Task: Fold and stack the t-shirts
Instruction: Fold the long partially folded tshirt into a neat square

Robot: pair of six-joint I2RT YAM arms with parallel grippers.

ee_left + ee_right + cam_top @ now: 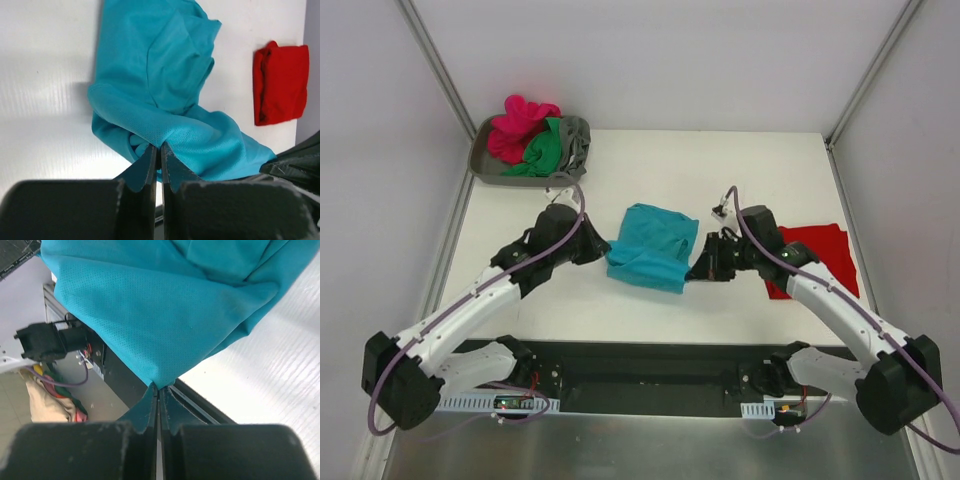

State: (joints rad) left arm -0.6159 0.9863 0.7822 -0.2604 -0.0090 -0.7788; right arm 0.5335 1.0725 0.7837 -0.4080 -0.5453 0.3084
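Observation:
A teal t-shirt hangs bunched between my two grippers at the middle of the table. On its left edge my left gripper is shut on a fold of the cloth, pinched at the tips. At the right lower corner my right gripper is shut on the teal cloth, which rises from the closed tips. A folded red t-shirt lies flat on the table to the right, beside the right arm, and shows in the left wrist view.
A grey tray stands at the back left corner with a magenta shirt, a green one and a grey one piled in it. The table's near edge lies well clear of the right gripper.

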